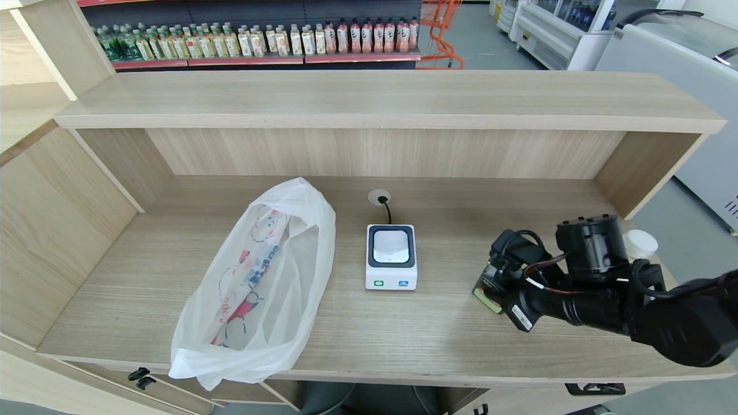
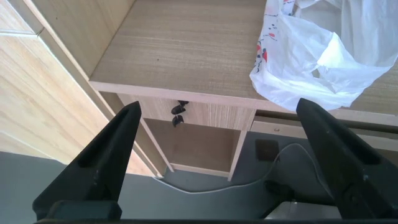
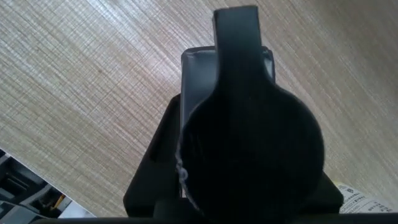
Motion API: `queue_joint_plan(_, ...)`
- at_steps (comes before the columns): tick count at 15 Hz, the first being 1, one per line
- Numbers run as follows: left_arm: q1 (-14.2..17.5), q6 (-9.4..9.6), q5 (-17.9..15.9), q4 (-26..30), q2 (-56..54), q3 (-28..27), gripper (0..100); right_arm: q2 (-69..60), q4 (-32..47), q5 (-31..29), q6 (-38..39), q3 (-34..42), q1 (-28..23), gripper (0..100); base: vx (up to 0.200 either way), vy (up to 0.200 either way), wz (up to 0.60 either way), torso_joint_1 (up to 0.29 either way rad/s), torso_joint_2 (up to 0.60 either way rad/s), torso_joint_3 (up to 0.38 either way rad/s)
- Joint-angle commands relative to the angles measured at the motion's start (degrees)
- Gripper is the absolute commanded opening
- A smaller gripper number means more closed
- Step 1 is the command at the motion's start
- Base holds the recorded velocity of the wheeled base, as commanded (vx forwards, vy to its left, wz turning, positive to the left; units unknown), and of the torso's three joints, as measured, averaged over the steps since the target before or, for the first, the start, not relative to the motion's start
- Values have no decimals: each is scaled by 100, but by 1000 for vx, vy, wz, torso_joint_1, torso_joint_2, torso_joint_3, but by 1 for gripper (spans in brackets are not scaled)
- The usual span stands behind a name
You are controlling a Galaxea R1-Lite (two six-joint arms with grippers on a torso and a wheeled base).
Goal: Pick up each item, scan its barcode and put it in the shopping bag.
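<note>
Bag (image 1: 259, 288) slumps over the counter (image 1: 438, 334) front lip, scanner (image 1: 391, 256) well apart mid-counter; right gripper (image 1: 490, 286) low at a dark item (image 1: 482, 294) near the right end, hold unclear; left gripper (image 2: 219, 106) spread wide in front of the counter.

Premises: a retail shop, checkout area. A light wooden counter (image 1: 403, 334) with a raised ledge on its far side carries a white barcode scanner (image 1: 391, 256), cabled through a grommet in the worktop. Beside it lies a translucent printed shopping bag (image 1: 259, 288). Beyond the ledge, a red-edged shelf (image 1: 259, 59) holds a long row of bottled drinks (image 1: 259, 40). An orange wire rack (image 1: 441, 31) stands in the aisle. Glass-topped freezers (image 1: 674, 40) stand to the right.
</note>
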Motion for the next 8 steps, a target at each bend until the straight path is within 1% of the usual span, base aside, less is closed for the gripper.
queue_joint_plan(1, -1, -1, 3, 1, -2, 0, 100, -291, -194, 20, 138, 228, -97, 0, 0, 0, 0, 0, 0, 0)
queue_joint_plan(2, -1, -1, 3, 1, -2, 0, 100, -449, -344, 20, 305, 228, -88, 0, 0, 0, 0, 0, 0, 0)
queue_joint_plan(3, -1, -1, 3, 1, -2, 0, 100, -1099, -722, 20, 710, 307, -88, 0, 0, 0, 0, 0, 0, 0)
queue_joint_plan(4, -1, -1, 3, 1, -2, 0, 100, -1653, -757, 37, 859, 439, -115, 0, 0, 0, 0, 0, 0, 0)
queue_joint_plan(6, -1, -1, 3, 1, -2, 0, 100, -2409, -774, 108, 762, 773, -194, 0, 0, 0, 0, 0, 0, 0)
queue_joint_plan(7, -1, -1, 3, 1, -2, 0, 100, -2857, -757, 213, 103, 835, -255, 0, 0, 0, 0, 0, 0, 0)
queue_joint_plan(8, -1, -1, 3, 1, -2, 0, 100, -3165, -730, 459, -758, 888, -422, 0, 0, 0, 0, 0, 0, 0)
